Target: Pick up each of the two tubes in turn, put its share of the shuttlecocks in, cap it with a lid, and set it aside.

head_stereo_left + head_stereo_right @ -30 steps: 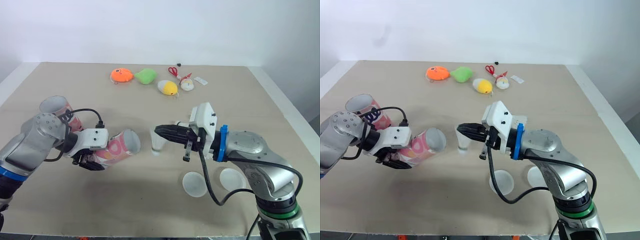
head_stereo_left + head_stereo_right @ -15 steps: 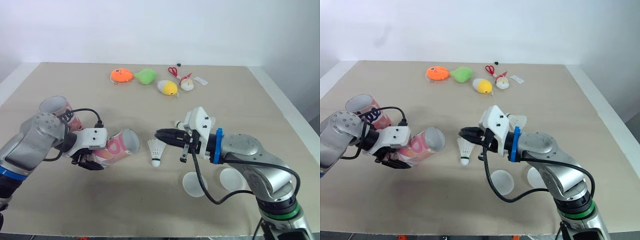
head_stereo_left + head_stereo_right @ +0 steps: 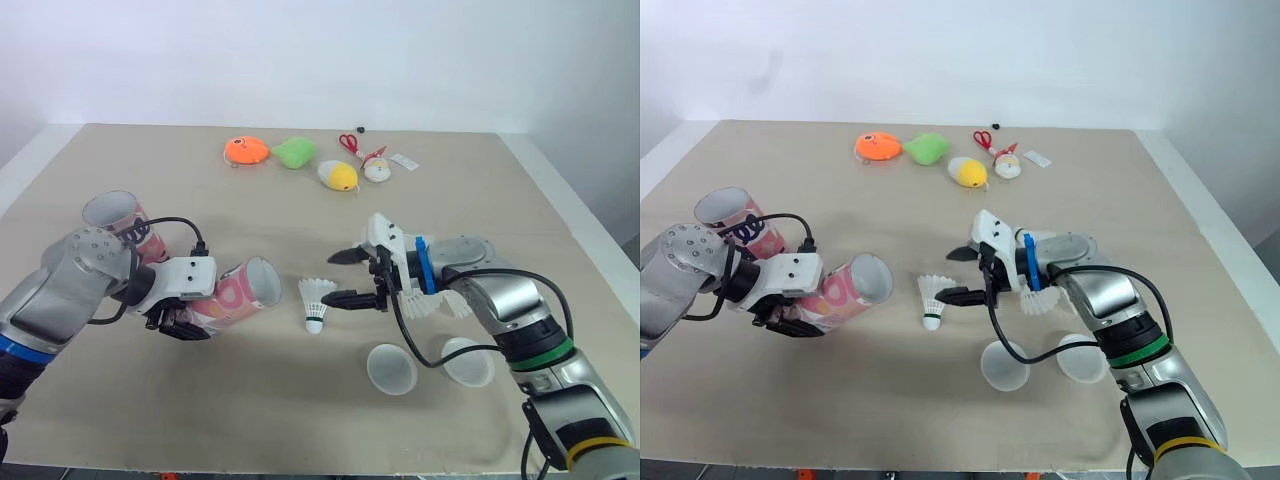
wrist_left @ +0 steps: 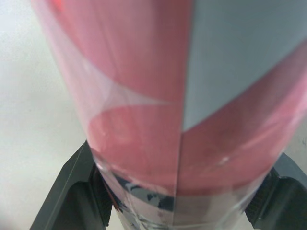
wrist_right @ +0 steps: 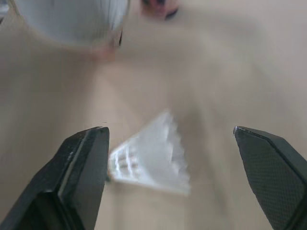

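Note:
My left gripper (image 3: 183, 318) is shut on a pink patterned tube (image 3: 238, 290), which it holds tilted low over the table with its open mouth facing right. The wrist view shows the tube (image 4: 168, 96) clamped between both black fingers (image 4: 72, 191). A second pink tube (image 3: 112, 214) stands upright behind the left arm. One white shuttlecock (image 3: 316, 301) lies on the table just right of the held tube's mouth. My right gripper (image 3: 334, 278) stands open beside it, touching nothing; its own view has the shuttlecock (image 5: 153, 155) between the spread fingers. More shuttlecocks (image 3: 441, 304) lie under the right forearm. Two translucent lids (image 3: 391, 368) (image 3: 467, 360) lie in front.
Along the table's far side sit an orange toy (image 3: 245, 151), a green toy (image 3: 294, 152), a yellow toy (image 3: 338, 176), red scissors (image 3: 347, 142), a small figure (image 3: 376, 168) and a white tag (image 3: 404, 161). The table's right edge (image 3: 580, 235) runs close to the right arm.
My right gripper has opened and let go of the shuttlecock, which dropped onto the table short of the tube's mouth. The right arm came down toward the table. The left arm stayed still.

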You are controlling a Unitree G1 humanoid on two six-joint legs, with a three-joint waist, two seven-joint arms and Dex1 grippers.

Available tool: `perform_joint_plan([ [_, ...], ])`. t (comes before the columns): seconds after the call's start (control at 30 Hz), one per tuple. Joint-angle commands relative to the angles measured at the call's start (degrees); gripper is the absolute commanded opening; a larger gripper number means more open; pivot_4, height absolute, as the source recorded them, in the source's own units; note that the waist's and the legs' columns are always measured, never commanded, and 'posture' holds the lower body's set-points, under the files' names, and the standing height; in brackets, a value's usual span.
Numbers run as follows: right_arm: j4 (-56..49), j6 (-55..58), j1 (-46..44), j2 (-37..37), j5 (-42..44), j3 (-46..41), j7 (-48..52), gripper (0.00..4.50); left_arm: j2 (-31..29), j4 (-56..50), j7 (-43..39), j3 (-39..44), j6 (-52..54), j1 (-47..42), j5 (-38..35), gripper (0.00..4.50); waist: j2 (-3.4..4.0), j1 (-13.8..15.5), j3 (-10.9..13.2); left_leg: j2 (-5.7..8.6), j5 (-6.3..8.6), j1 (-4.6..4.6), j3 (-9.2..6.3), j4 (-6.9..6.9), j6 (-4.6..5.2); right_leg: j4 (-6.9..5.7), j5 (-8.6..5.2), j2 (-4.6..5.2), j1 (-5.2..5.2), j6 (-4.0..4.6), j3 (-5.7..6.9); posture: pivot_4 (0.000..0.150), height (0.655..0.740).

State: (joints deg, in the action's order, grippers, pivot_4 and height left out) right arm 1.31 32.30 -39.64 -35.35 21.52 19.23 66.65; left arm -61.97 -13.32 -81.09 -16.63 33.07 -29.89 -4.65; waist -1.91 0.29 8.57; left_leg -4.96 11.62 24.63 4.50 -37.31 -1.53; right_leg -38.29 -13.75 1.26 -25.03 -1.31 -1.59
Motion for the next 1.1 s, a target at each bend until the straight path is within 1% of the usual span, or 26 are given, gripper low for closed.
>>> perform_joint_plan([
  [0.03,1.3,-1.8,-1.7,0.1,-1.3,1.0,4.2,4.47,-1.0,-1.0,1.1,0.6,1.3,1.5,0.4,2.91,0.01,0.0,0.0,0.00,0.01,0.01,0.00,0.00,0.01,0.00,0.01,0.00,0.00,-0.02,0.00,0.150,0.7400],
  [0.13,2.2,-2.6,-1.7,0.6,-2.5,1.8,5.6,4.47,-1.1,-1.8,1.5,1.0,1.9,2.1,0.2,2.91,0.01,0.0,0.0,0.00,0.01,0.00,0.00,0.00,0.01,0.00,0.02,0.00,0.00,-0.04,0.00,0.150,0.7400],
  [0.17,2.4,-2.8,-1.7,0.9,-2.8,1.8,5.8,4.24,-1.1,-2.0,1.6,1.1,2.1,2.3,0.1,2.91,0.01,0.0,0.0,0.00,0.01,0.00,0.00,0.00,0.01,0.00,0.02,0.00,0.00,-0.03,0.00,0.150,0.7400],
  [0.23,2.6,-2.9,-1.7,1.3,-3.1,1.5,6.0,3.62,-1.2,-2.3,1.8,1.2,2.3,2.5,0.0,2.91,0.02,0.0,0.0,0.00,0.01,-0.01,0.00,-0.01,0.01,-0.01,0.02,0.00,0.00,0.00,0.00,0.150,0.7400],
  [0.3,2.6,-2.9,-1.5,1.3,-3.6,1.3,6.2,2.68,-1.2,-2.5,2.0,1.2,2.5,2.6,-0.2,2.91,0.02,0.0,0.0,0.00,0.01,-0.01,0.00,-0.02,0.01,-0.01,0.02,0.00,0.00,0.01,0.00,0.150,0.7400],
  [0.37,2.3,-2.9,-1.0,1.2,-4.0,1.2,6.4,1.58,-1.1,-2.5,2.1,1.2,2.6,2.6,-0.3,2.91,0.02,0.0,0.0,0.00,0.00,-0.01,0.01,-0.03,0.01,-0.01,0.03,0.00,0.00,0.01,0.00,0.150,0.7400],
  [0.43,1.8,-2.9,-0.4,0.9,-4.2,1.0,6.5,0.62,-0.9,-2.4,2.1,1.0,2.5,2.5,-0.2,2.91,0.02,0.0,0.0,0.00,0.00,-0.01,0.02,-0.03,0.01,-0.01,0.03,0.00,0.01,0.01,0.00,0.150,0.7400],
  [0.47,1.5,-2.8,-0.1,0.8,-4.3,0.9,6.5,0.04,-0.8,-2.3,2.1,0.9,2.5,2.3,-0.2,2.91,0.02,0.0,0.0,0.00,0.00,-0.01,0.02,-0.03,0.01,-0.01,0.02,0.00,0.01,0.01,0.00,0.150,0.7400],
  [0.67,-2.4,-1.0,2.3,-1.0,-2.6,-0.7,7.1,0.04,-0.3,-1.9,1.9,0.3,2.1,1.7,0.0,2.91,0.02,0.1,0.0,0.00,0.01,-0.01,0.02,-0.02,0.01,-0.01,0.03,0.00,0.00,0.00,-0.01,0.150,0.7400],
  [0.8,-4.3,2.0,1.2,-2.5,0.8,-5.7,6.7,0.04,-0.2,-1.7,1.8,0.1,2.0,1.5,0.0,2.91,0.06,0.1,0.0,0.00,0.00,-0.01,0.02,-0.06,0.01,-0.01,0.04,0.01,0.01,0.01,-0.01,0.150,0.7400],
  [0.93,-8.3,4.5,-1.7,-3.1,4.2,-12.6,2.8,0.04,-0.1,-1.5,1.6,0.1,2.1,1.4,-0.1,2.91,0.21,0.1,0.1,0.01,0.00,0.00,0.04,-0.10,0.01,-0.01,0.07,0.02,0.01,0.00,-0.03,0.150,0.7400],
  [1.1,-15.8,9.5,-4.2,-0.8,9.3,-16.7,-3.1,0.04,0.1,-1.2,1.2,-0.3,2.7,0.9,-0.2,2.91,0.25,0.1,0.1,0.00,0.00,-0.02,0.02,-0.04,0.01,-0.02,0.09,-0.01,0.00,-0.07,-0.02,0.150,0.7400],
])
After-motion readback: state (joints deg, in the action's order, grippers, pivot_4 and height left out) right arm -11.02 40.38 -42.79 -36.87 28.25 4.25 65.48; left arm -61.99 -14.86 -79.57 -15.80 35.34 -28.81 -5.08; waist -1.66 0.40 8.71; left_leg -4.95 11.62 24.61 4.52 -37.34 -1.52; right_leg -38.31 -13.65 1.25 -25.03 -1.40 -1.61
